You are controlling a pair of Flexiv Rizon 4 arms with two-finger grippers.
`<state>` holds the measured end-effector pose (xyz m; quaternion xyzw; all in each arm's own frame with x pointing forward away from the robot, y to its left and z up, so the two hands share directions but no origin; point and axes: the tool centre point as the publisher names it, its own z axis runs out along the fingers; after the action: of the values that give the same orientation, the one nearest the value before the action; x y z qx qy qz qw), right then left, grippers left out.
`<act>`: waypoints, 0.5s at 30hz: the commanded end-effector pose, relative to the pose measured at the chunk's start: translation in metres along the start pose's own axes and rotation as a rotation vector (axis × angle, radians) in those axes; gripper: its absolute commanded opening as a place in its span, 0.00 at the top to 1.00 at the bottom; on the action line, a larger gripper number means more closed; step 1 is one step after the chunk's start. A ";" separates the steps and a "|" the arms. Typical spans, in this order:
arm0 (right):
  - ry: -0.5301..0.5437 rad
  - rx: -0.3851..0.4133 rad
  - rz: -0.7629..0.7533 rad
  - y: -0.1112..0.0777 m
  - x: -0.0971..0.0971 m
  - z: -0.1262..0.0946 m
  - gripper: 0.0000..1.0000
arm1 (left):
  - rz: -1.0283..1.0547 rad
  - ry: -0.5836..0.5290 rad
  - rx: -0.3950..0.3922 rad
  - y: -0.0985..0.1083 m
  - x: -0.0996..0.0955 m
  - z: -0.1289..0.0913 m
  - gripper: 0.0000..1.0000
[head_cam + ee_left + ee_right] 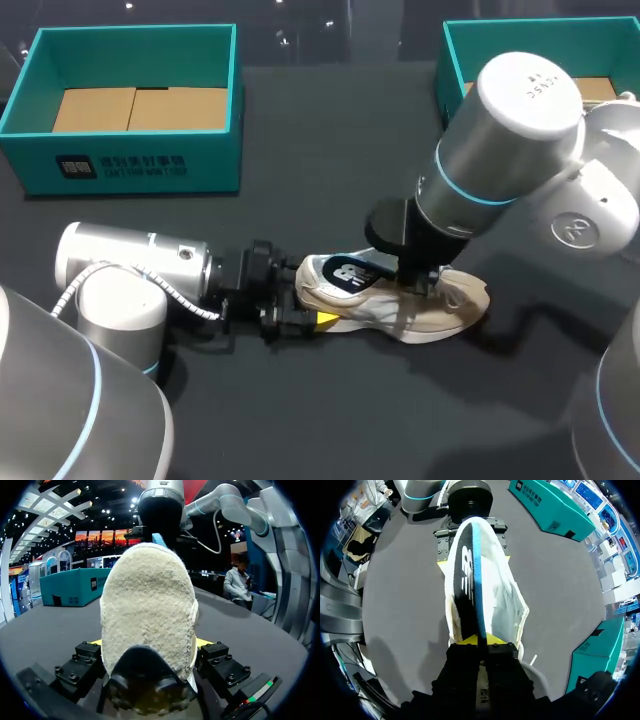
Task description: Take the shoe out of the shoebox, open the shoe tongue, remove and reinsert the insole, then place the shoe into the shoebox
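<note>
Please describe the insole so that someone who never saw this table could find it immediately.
On the dark table, nearer the robot than the two teal shoeboxes, lies one beige shoe. The insole rises from its opening, pinched by the right gripper. It is the only flat black piece with a blue edge and a white mark; the shoe around it is pale and fuzzy.

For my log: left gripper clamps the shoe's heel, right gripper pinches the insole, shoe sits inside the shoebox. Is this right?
No: the head view shows the shoe on the table, outside the shoebox. Correct: left gripper on heel, right gripper on insole.
</note>
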<state>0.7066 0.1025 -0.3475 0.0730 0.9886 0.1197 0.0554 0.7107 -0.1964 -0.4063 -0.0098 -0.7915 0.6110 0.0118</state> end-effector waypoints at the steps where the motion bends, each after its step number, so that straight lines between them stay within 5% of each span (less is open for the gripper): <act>1: -0.010 -0.127 -0.018 -0.011 0.000 -0.008 1.00 | -0.001 -0.001 -0.001 0.000 0.000 -0.001 1.00; 7: -0.026 -0.171 -0.046 -0.009 -0.005 -0.015 1.00 | -0.001 -0.001 -0.001 0.000 0.000 -0.001 1.00; 15: -0.020 -0.149 -0.174 0.036 -0.003 -0.026 1.00 | -0.001 -0.001 -0.001 0.000 0.000 -0.001 1.00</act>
<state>0.7085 0.1162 -0.3188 -0.0118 0.9750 0.2044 0.0859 0.7107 -0.1958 -0.4062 -0.0098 -0.7916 0.6109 0.0120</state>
